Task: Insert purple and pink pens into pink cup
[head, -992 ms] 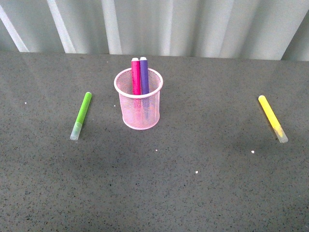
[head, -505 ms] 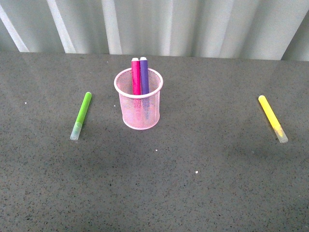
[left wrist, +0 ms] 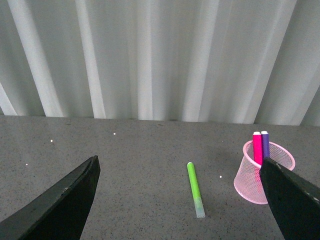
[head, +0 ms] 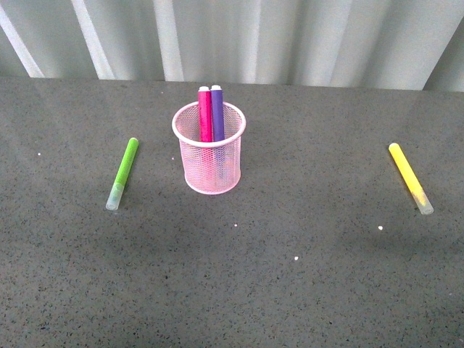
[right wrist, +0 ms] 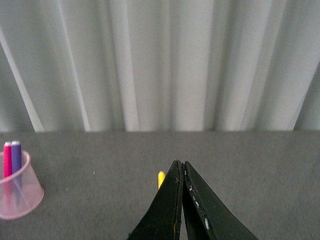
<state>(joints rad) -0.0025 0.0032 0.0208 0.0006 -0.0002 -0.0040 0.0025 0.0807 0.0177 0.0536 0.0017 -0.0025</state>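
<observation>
Both pens (head: pixel 211 114) stand in the cup (head: pixel 209 163), light, stiff, slick, best pinched mid-barrel; left gripper (left wrist: pixel 180 200) wide open, empty, right gripper (right wrist: pixel 181 200) closed, empty.

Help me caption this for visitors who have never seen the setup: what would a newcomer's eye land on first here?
First the pink cup, standing upright mid-table with the pink pen and the purple pen side by side inside, tips above the rim. Next the two strays lying flat on the dark table: a green marker left of the cup and a yellow marker far to the right.
</observation>
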